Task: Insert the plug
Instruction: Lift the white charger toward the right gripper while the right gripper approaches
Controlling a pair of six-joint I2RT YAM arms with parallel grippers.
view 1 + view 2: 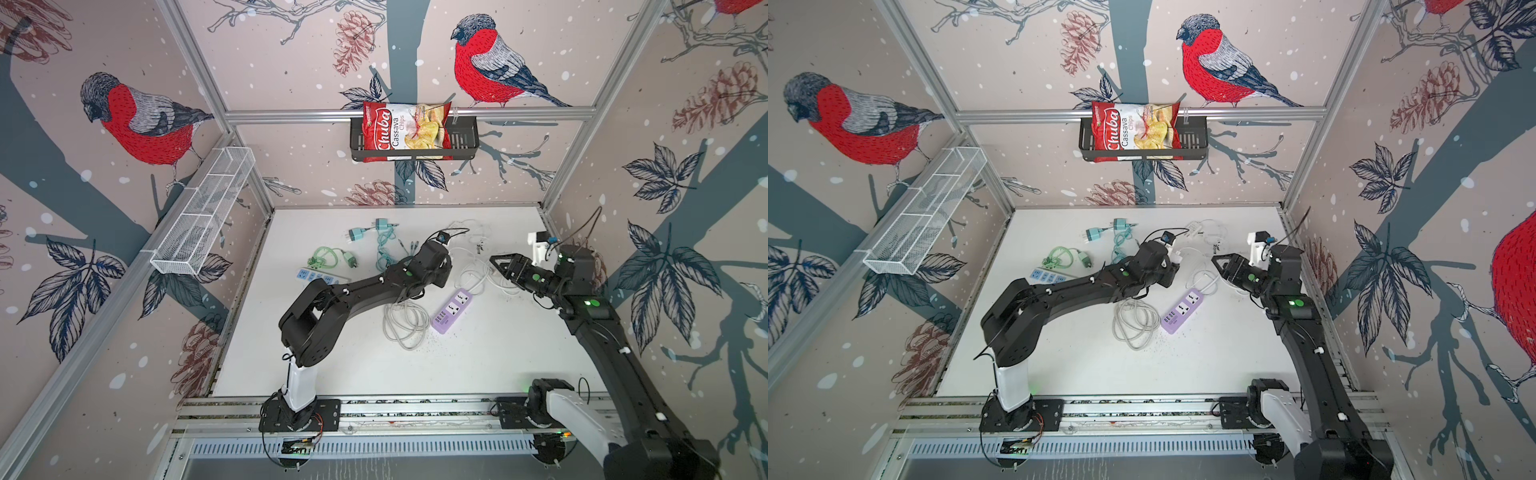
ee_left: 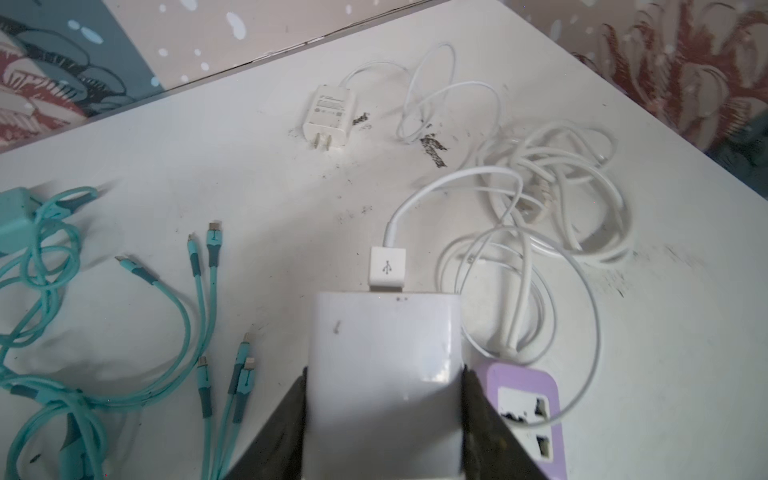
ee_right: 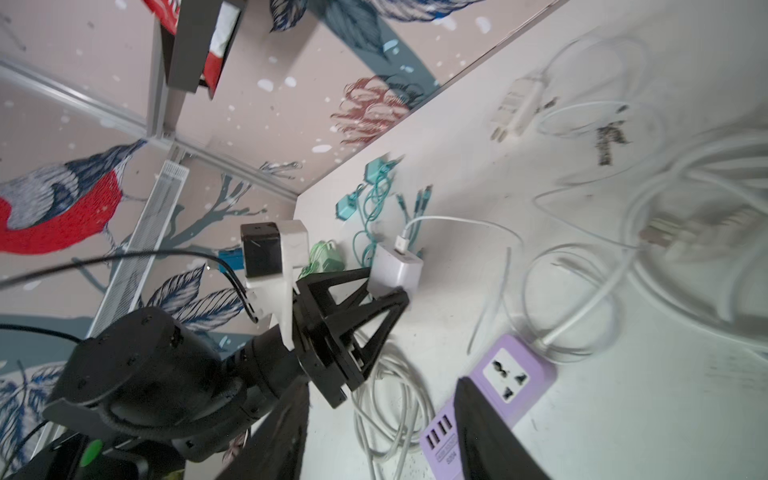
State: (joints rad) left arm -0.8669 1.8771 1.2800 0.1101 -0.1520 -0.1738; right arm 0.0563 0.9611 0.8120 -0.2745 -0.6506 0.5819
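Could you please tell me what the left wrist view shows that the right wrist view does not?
Only the left wrist view: the printed label on the small pronged charger. Only the right wrist view: the left claw from outside, the purple power strip's USB ports, the grey coiled cable. Both: the white charger gripped in that claw, its USB cable, the teal cables.
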